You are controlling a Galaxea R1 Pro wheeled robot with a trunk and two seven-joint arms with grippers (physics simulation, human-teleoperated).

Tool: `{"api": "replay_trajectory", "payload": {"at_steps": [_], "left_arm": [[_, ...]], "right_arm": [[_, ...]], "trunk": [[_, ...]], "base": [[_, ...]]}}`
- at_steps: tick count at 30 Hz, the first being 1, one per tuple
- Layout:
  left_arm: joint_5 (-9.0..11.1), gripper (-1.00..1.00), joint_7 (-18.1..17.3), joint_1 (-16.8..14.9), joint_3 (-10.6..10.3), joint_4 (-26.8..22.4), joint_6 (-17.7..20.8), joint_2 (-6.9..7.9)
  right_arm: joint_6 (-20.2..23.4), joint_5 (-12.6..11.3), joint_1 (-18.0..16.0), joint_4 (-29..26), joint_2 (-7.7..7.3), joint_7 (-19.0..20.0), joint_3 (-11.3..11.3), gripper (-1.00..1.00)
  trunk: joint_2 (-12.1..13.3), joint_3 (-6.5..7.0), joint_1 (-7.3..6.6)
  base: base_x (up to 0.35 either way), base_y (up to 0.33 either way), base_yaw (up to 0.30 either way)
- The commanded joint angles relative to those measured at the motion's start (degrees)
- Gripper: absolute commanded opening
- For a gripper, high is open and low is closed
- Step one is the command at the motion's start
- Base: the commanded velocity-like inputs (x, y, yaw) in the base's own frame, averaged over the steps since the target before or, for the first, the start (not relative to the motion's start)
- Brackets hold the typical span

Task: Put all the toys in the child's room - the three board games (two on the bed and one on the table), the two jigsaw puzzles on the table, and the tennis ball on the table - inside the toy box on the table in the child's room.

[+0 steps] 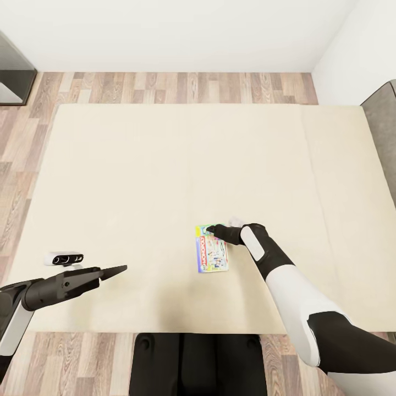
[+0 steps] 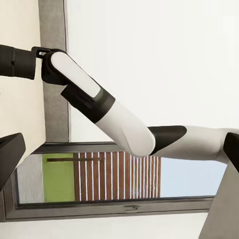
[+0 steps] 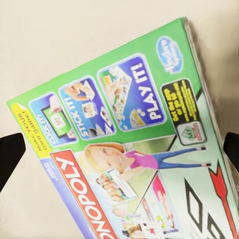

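Wood plank floor (image 1: 181, 87), white wall (image 1: 165, 33), window (image 2: 114, 181)

wood plank floor (image 1: 165, 88), white wall (image 1: 165, 33), window (image 2: 114, 177)

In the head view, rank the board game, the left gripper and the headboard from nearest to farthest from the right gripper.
1. Board game: on the bed, right under the right gripper.
2. Left gripper: off to the left, over the bed's near edge.
3. Headboard: at the far right edge.

left end effector (image 1: 122, 269): raised, pointing right, fingers spread | right end effector (image 1: 212, 230): lowered, fingers spread
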Motion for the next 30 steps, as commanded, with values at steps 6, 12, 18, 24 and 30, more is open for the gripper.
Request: {"api": "replay_trajectory", "payload": {"at_steps": [6,12,18,24,30], "left_arm": [[0.0,1.0,-0.21,-0.01,-0.02,-0.01,0.61,0.02],[0.0,1.0,-0.21,-0.01,-0.02,-0.01,0.61,0.02],[0.0,1.0,-0.21,-0.01,-0.02,-0.01,0.61,0.02],[0.0,1.0,-0.21,-0.01,-0.02,-0.01,0.61,0.02],[0.0,1.0,-0.21,-0.01,-0.02,-0.01,0.61,0.02]], "right_arm": [[0.23,-0.27,-0.01,-0.07,-0.01,-0.26,0.1,1.0],[0.24,-0.27,-0.01,-0.07,-0.02,-0.28,0.1,1.0],[0.21,-0.27,-0.01,-0.07,-0.02,-0.28,0.13,1.0],[0.17,-0.27,-0.01,-0.07,-0.05,-0.23,0.17,1.0],[0.17,-0.27,-0.01,-0.07,-0.05,-0.2,0.15,1.0]], "trunk": [[-0.09,-0.06,0.03],[-0.09,-0.06,0.03],[-0.09,-0.06,0.03],[-0.09,-0.06,0.03],[-0.09,-0.06,0.03]], "base": [[0.0,0.099,0.0],[0.0,0.112,0.0],[0.0,0.109,0.0],[-0.033,0.144,0.0],[-0.009,0.068,0.0]]}}
